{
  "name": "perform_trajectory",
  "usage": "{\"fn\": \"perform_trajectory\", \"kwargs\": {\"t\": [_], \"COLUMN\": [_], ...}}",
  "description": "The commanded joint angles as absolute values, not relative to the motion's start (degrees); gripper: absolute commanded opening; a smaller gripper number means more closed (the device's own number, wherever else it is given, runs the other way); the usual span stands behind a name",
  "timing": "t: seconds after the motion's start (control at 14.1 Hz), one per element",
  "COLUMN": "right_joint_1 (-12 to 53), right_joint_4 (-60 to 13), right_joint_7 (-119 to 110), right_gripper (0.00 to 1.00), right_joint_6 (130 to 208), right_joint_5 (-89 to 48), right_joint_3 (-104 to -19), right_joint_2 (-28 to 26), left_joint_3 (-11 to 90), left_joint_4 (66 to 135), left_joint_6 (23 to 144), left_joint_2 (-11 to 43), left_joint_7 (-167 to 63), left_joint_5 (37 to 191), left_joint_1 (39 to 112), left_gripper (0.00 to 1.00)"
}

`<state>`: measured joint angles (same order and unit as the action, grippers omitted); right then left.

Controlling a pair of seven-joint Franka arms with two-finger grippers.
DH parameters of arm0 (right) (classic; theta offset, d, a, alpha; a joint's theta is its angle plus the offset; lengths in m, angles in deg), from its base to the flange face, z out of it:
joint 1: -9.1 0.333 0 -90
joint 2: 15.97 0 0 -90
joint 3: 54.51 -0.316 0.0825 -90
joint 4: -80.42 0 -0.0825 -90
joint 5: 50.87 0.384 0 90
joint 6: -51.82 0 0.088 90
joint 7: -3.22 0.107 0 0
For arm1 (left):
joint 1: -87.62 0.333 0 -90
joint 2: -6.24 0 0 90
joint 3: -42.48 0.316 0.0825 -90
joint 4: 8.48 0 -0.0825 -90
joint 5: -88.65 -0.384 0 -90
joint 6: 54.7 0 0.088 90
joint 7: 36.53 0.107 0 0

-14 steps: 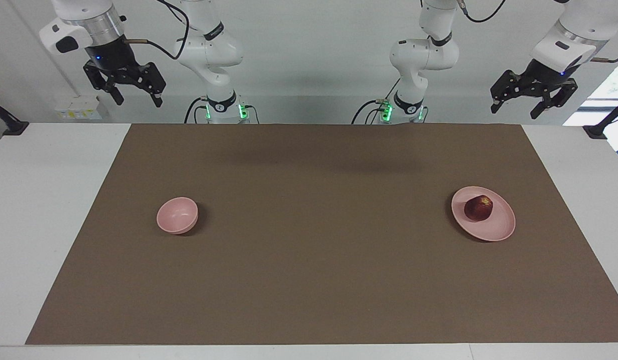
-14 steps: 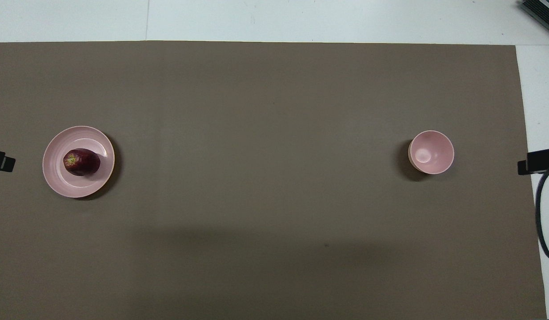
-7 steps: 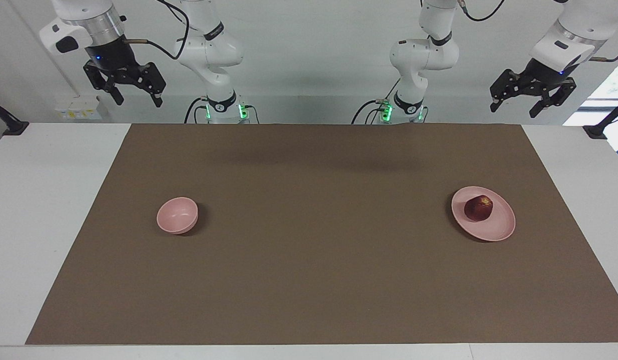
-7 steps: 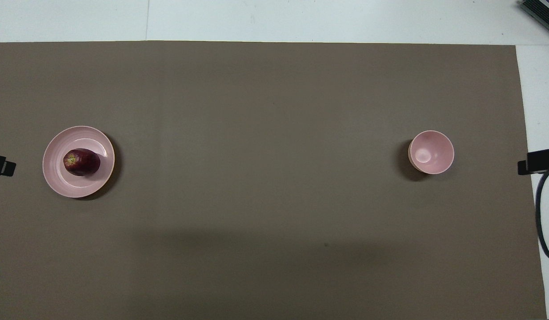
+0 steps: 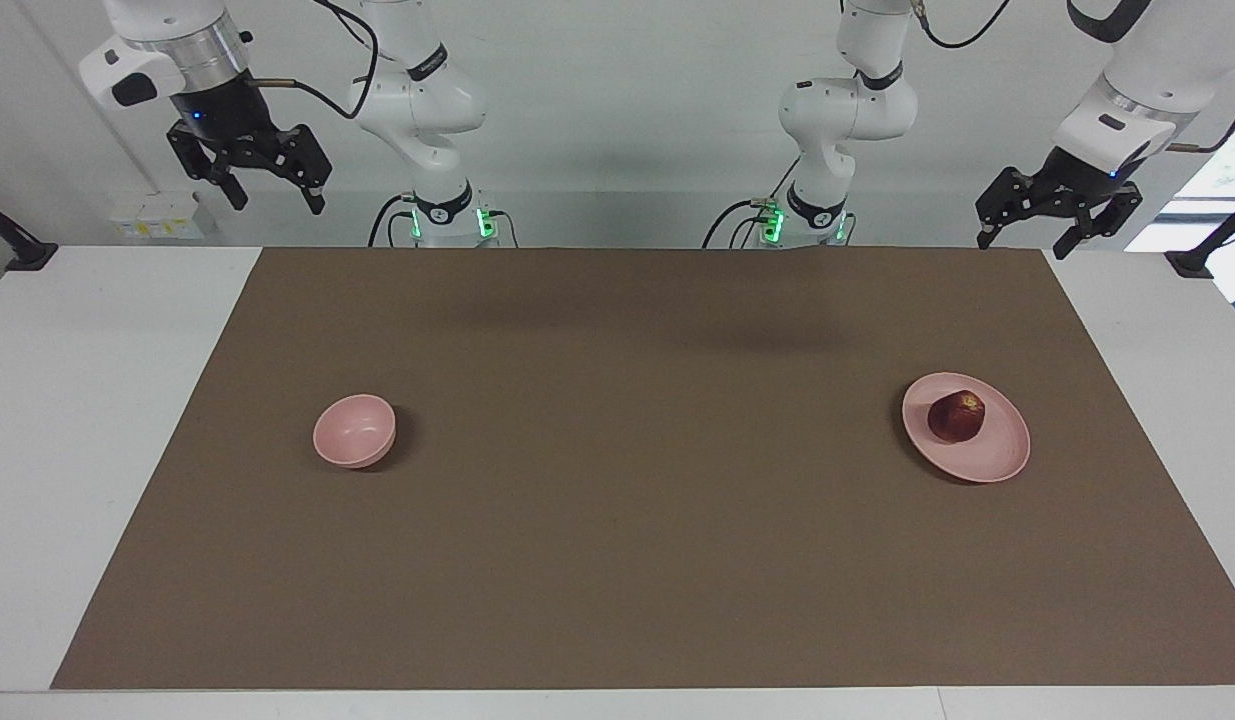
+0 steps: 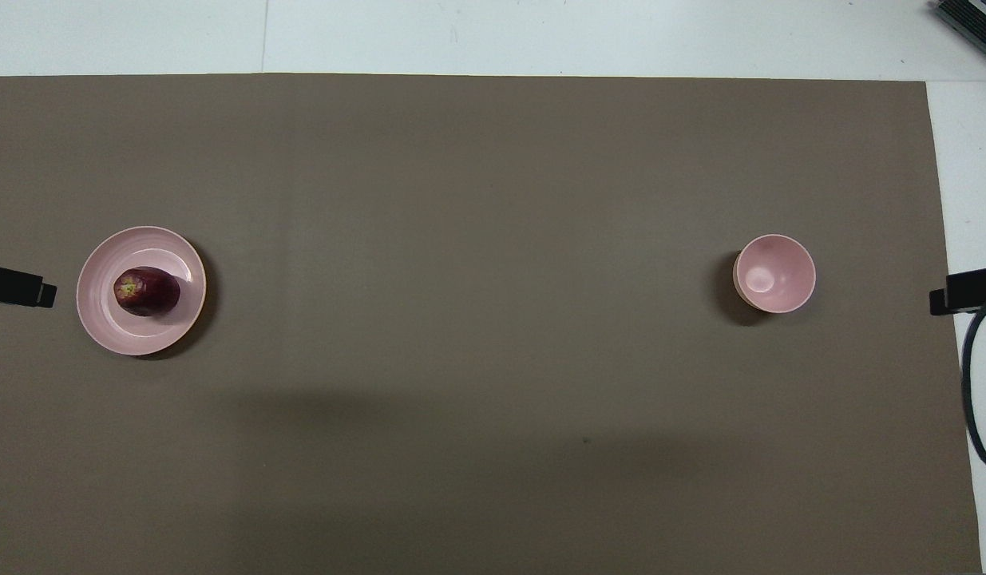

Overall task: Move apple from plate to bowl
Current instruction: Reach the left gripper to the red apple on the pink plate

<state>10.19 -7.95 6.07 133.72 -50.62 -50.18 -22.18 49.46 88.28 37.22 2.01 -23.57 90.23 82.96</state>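
Both raised by the white wall, the left end effector and right end effector hang released over the white desk, whose brown mat carries the apple on the plate and, well apart, the bowl.

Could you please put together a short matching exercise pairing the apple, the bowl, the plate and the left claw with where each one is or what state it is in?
Things:
1. apple
2. bowl
3. plate
4. left claw

Places or states:
A. empty, toward the right arm's end of the table
B. raised in the air, open, holding nothing
C. resting on the plate
D. flat on the brown mat, toward the left arm's end of the table

Pairs: 1-C, 2-A, 3-D, 4-B
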Motion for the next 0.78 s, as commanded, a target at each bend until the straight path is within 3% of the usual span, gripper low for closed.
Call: {"fn": "perform_trajectory", "kwargs": {"t": [0.0,0.43,0.71], "right_joint_1": [9.72,11.9,11.74], "right_joint_4": [-8.09,-8.17,-8.17], "right_joint_7": [4.71,4.98,4.98], "right_gripper": [1.0,1.0,1.0], "right_joint_6": [133.21,133.21,133.48], "right_joint_5": [-50.96,-51.84,-51.93], "right_joint_3": [-50.47,-49.07,-48.27], "right_joint_2": [-22.65,-22.65,-22.65], "left_joint_3": [49.25,49.25,49.25], "left_joint_4": [97.93,109.9,110.35], "left_joint_6": [47.38,63.74,68.85], "left_joint_2": [0.09,1.84,8.95], "left_joint_7": [-23.08,-23.0,-23.0], "left_joint_5": [90.94,90.94,91.03], "left_joint_1": [83.84,86.57,86.74], "left_gripper": [1.0,1.0,1.0]}}
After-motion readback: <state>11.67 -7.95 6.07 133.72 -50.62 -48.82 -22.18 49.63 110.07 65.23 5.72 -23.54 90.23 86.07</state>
